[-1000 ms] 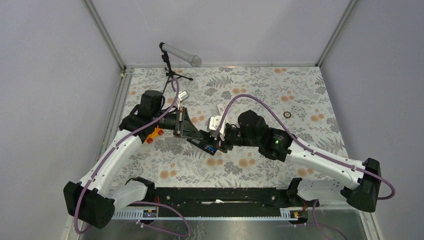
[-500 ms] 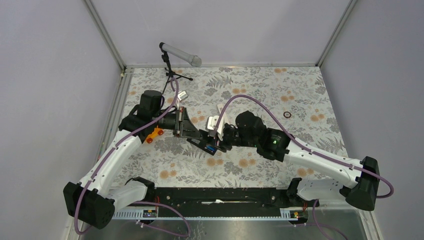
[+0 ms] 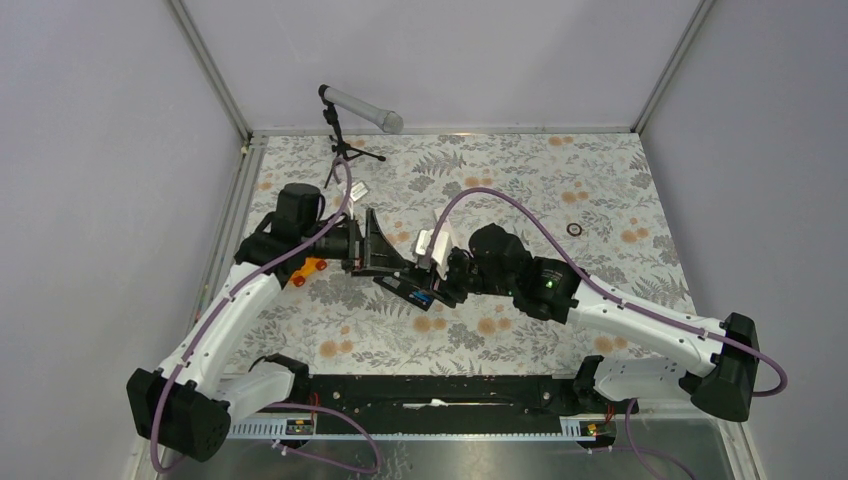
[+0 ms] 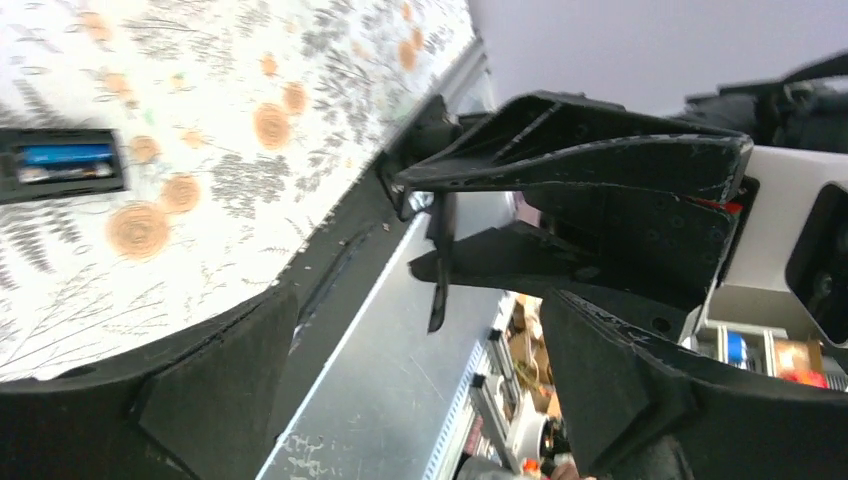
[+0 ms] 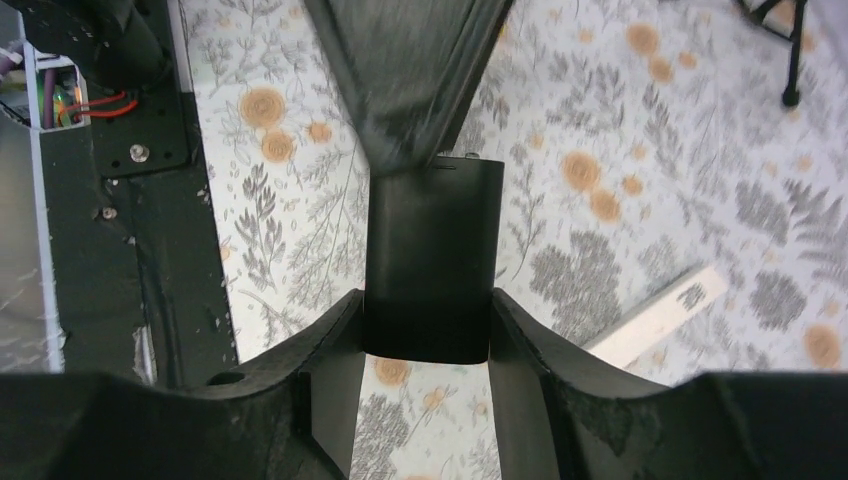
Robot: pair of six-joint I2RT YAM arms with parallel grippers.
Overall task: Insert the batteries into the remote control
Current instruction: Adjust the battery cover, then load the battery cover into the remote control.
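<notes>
The black remote control [image 3: 408,289] lies on the floral table, and my right gripper [image 3: 438,284] is shut on its battery cover, high above the table. In the right wrist view the battery cover sits clamped between both fingers. The remote's open compartment [image 4: 62,166] holds a blue battery [image 4: 64,155], which also shows from above as a blue battery [image 3: 424,297]. My left gripper [image 3: 385,250] is just left of the cover, open, with nothing between its fingers [image 4: 215,390]. One of its fingers [image 5: 400,80] hangs over the cover's far end.
An orange toy car [image 3: 308,268] lies under the left arm. A microphone on a stand [image 3: 360,108] is at the back left. A black ring [image 3: 575,229] lies at the right, and a white strip [image 5: 660,315] lies beside the remote.
My left gripper has gone from shut to open and drawn back a little to the left of the battery cover. The right gripper still holds the battery cover in about the same place.
</notes>
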